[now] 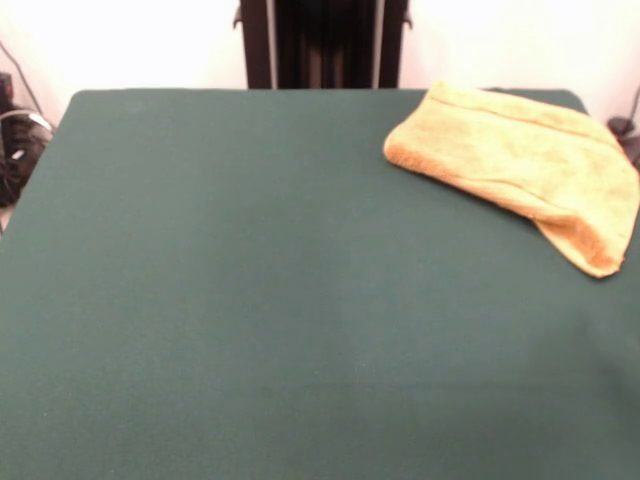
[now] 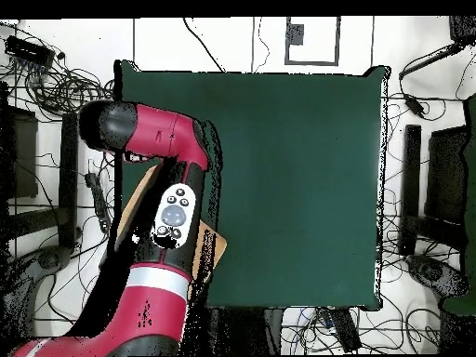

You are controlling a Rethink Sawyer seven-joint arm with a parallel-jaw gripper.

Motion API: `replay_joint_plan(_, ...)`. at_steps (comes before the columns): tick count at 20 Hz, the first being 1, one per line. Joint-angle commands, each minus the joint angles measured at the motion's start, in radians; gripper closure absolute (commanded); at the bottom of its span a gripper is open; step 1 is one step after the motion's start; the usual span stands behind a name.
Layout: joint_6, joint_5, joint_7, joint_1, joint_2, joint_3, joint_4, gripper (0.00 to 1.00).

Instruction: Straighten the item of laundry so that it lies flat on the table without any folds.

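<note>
We see the towel (image 1: 520, 165) folded at the bench's (image 1: 250, 300) far-right corner, overhanging slightly; a careless tug could drag it off. Our fingers are hidden, so we cannot tell their state.

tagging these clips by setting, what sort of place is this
Probably a robotics lab or test room, not a home: a red and black arm leans over a green-covered table holding only a towel, with loose cables all round the floor.

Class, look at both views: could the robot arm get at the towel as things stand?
Probably yes. The towel lies uncovered at the table corner nearest the base, and the arm already hangs over it. The gripper is not visible.
</note>
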Motion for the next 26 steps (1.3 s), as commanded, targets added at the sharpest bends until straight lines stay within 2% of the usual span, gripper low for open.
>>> replay_joint_plan(1,-0.065,-0.023,0.077,-0.007,0.041,0.101,0.142,0.0)
replay_joint_plan(14,-0.095,-0.027,0.091,-0.012,0.062,0.112,0.126,0.0)
replay_joint_plan(26,-0.22,-0.031,0.057,-0.034,0.113,0.143,0.125,0.0)
